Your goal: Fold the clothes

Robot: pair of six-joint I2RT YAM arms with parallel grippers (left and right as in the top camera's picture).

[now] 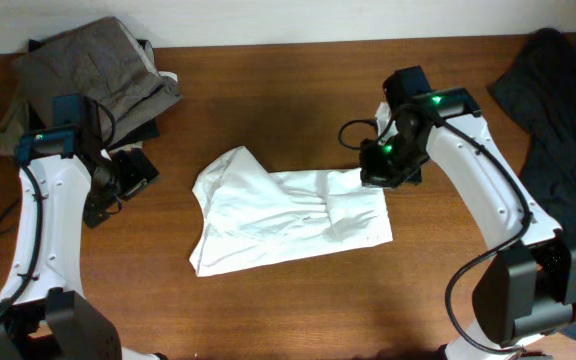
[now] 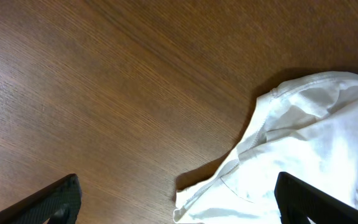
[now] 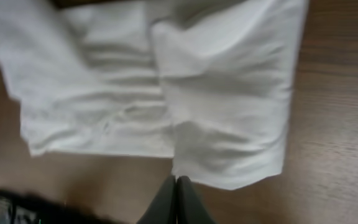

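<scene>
A white garment (image 1: 288,215) lies crumpled and partly folded on the middle of the wooden table. It also shows in the left wrist view (image 2: 303,137) and in the right wrist view (image 3: 222,106). My left gripper (image 1: 133,175) is open and empty just left of the garment's upper left corner; its fingers (image 2: 179,202) hang above bare wood. My right gripper (image 1: 380,168) is at the garment's upper right corner. Its fingers (image 3: 176,186) are shut, their tips in the air above the cloth. No cloth shows between them.
A pile of olive and grey clothes (image 1: 88,65) sits at the back left corner, behind my left arm. A dark garment (image 1: 558,90) lies at the right edge of the table.
</scene>
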